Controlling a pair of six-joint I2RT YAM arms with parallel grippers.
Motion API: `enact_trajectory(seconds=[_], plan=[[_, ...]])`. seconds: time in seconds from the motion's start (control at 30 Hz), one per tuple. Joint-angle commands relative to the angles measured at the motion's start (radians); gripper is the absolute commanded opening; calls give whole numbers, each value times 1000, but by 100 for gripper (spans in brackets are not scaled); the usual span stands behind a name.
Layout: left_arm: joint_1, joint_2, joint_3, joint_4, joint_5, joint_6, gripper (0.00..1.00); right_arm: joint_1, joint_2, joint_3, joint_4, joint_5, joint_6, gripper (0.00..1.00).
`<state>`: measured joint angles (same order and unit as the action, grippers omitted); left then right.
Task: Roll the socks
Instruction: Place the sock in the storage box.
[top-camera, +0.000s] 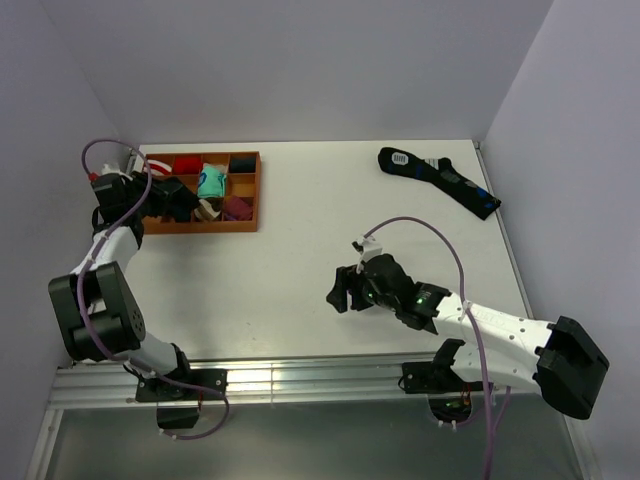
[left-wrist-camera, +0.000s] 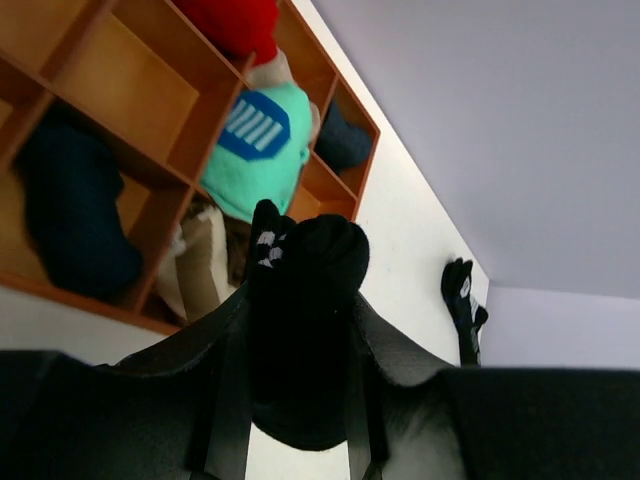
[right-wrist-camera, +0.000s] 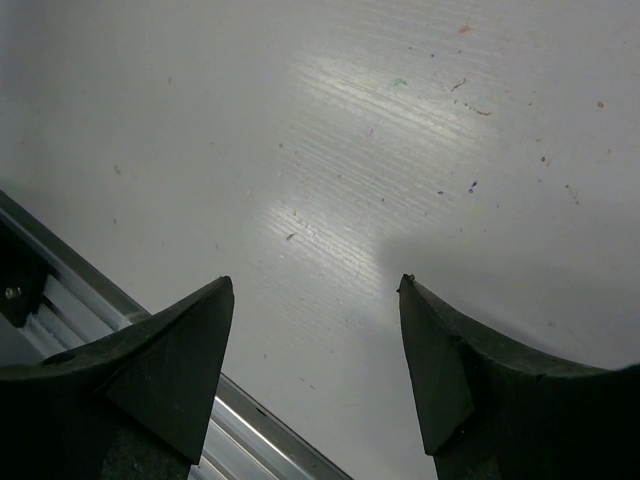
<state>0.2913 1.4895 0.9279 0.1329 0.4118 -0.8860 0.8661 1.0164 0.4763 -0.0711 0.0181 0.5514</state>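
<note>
Left tool (top-camera: 177, 199) grips the rolled black sock (left-wrist-camera: 322, 262) over the wooden tray (top-camera: 258, 190); a black pair on the table is still unrolled. Right tool (right-wrist-camera: 315, 284) hangs wide open, empty.

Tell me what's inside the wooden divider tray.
Visible: a red bundle, a teal bundle, a navy bundle and a maroon bundle. The left gripper, shut on the black sock, hides the left compartments of the tray from above.
</note>
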Motion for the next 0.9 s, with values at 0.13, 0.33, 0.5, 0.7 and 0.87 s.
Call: enact_trajectory(seconds=[0.13, 0.33, 0.5, 0.7, 0.87], plan=[[97, 116, 51, 275, 45, -62, 0, -3, 8, 28, 47, -76, -38, 74], [134, 233, 109, 301, 42, -28, 0, -4, -1, 18, 57, -95, -48, 74], [170, 336, 163, 289, 88, -14, 0, -3, 5, 10, 60, -95, -51, 73], [193, 371, 155, 286, 50, -21, 0, -3, 13, 13, 68, -101, -51, 73], [203, 400, 175, 182, 9, 12, 0, -3, 17, 13, 68, -101, -53, 73]])
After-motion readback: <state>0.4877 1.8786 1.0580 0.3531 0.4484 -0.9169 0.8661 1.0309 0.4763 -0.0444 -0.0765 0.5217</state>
